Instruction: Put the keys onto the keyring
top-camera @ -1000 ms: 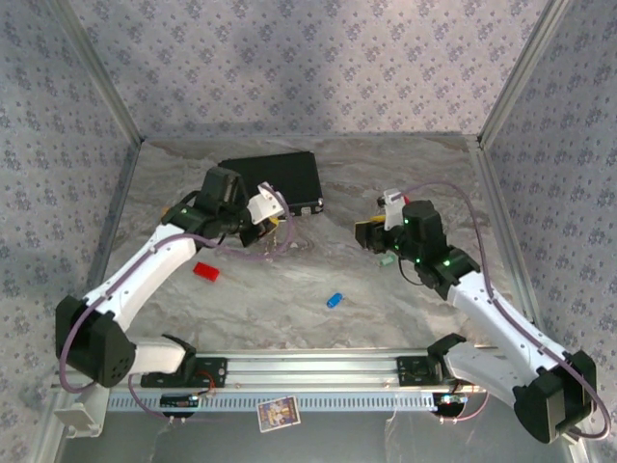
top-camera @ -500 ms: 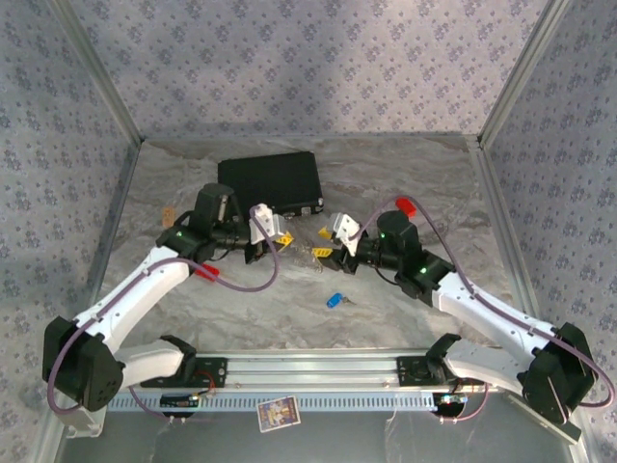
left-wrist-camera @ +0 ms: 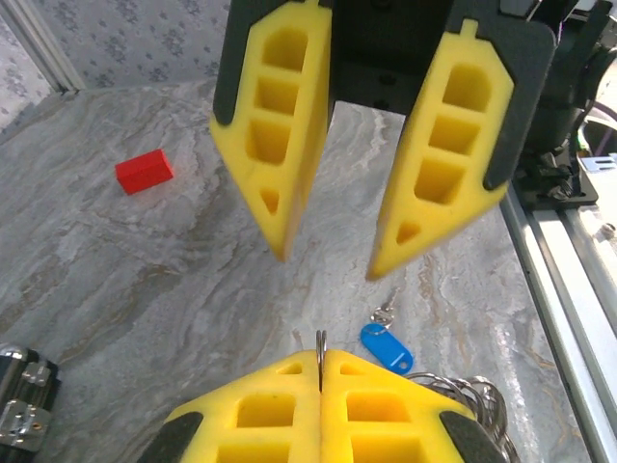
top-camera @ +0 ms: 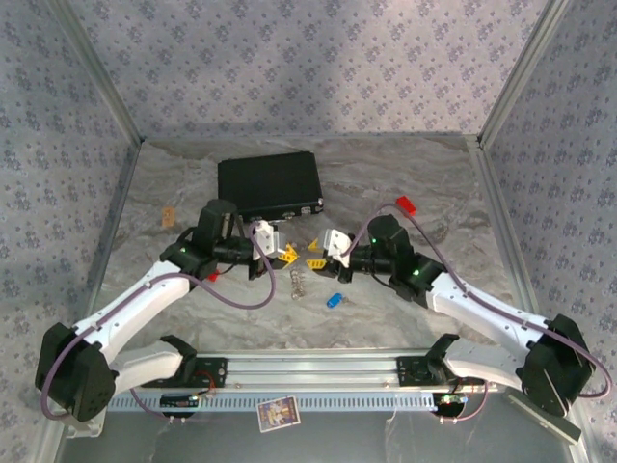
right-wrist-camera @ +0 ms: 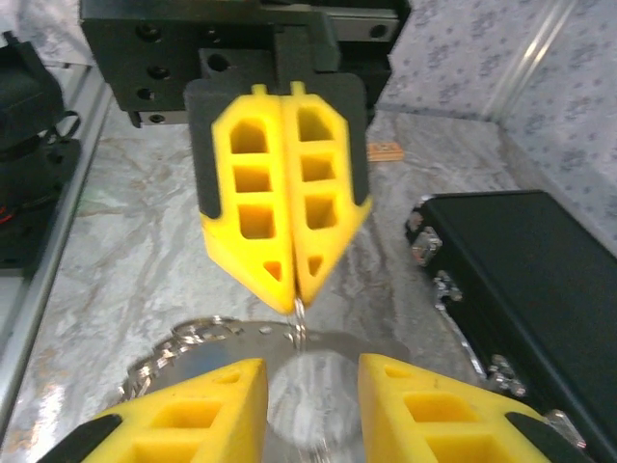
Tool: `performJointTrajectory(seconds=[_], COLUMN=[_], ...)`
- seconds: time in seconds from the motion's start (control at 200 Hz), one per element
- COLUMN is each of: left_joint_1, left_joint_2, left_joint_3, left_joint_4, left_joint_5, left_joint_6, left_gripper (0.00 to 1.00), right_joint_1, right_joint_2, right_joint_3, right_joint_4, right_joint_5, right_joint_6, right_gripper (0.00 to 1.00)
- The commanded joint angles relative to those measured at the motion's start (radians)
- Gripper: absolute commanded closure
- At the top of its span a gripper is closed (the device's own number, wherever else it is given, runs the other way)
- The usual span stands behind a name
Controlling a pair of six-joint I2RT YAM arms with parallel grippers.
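Overhead view: left gripper (top-camera: 287,255) and right gripper (top-camera: 314,260) face each other tip to tip over the middle of the worktop (top-camera: 415,164). The keyring (top-camera: 297,283) trails just beneath them. The blue key (top-camera: 335,300) lies loose near it, towards the near edge. The black case (top-camera: 270,183) sits towards the far edge, well apart.

Left wrist view: the left jaws are clenched on a thin metal ring of the keyring (left-wrist-camera: 320,345), with the chain (left-wrist-camera: 472,395) bunched beside them. Opposite, the right jaws stand released and empty.

Right wrist view: the ring pokes out under the clenched left tips, the pale loop (right-wrist-camera: 289,338) draped below. The right jaws are apart, just short of it.

The step in hand looks like a second grip on the ring. Done well, the right jaws come in level and close on the bare ring beside the left tips, not on the chain or loop. The left grip should not slacken, and the foam tips should not collide. The blue key is yet to be fetched.
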Motion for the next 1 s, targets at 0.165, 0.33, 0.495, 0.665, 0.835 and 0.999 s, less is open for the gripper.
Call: performJointTrajectory(seconds=[0.165,0.33,0.495,0.665,0.835,0.999], left_joint_1=[-0.017,-0.020,-0.022,-0.023,-0.027,-0.027], left_joint_2=[-0.047,-0.060,-0.067,-0.069,-0.078,-0.116], left_joint_3=[-0.042,-0.059,-0.063,-0.063,-0.066,-0.072], left_joint_4=[0.114,0.134,0.142,0.140,0.127,0.079], left_joint_5=[0.061,0.064,0.067,0.073,0.015,-0.085], left_joint_6=[-0.048,-0.061,-0.066,-0.066,-0.058,-0.054], left_gripper=[1.00,1.00,1.00,1.00,0.98,0.64], right_joint_1=[0.036,0.048,0.058,0.064,0.066,0.066], right_joint_2=[0.039,0.048,0.063,0.072,0.070,0.063], right_joint_3=[0.018,0.017,0.022,0.028,0.034,0.034], right_joint_4=[0.003,0.021,0.043,0.055,0.047,0.033], right_joint_5=[-0.016,-0.017,-0.011,0.001,0.011,0.008], right_joint_6=[-0.005,0.008,0.016,0.022,0.016,0.008], right_gripper=[0.74,0.76,0.81,0.87,1.00,1.00])
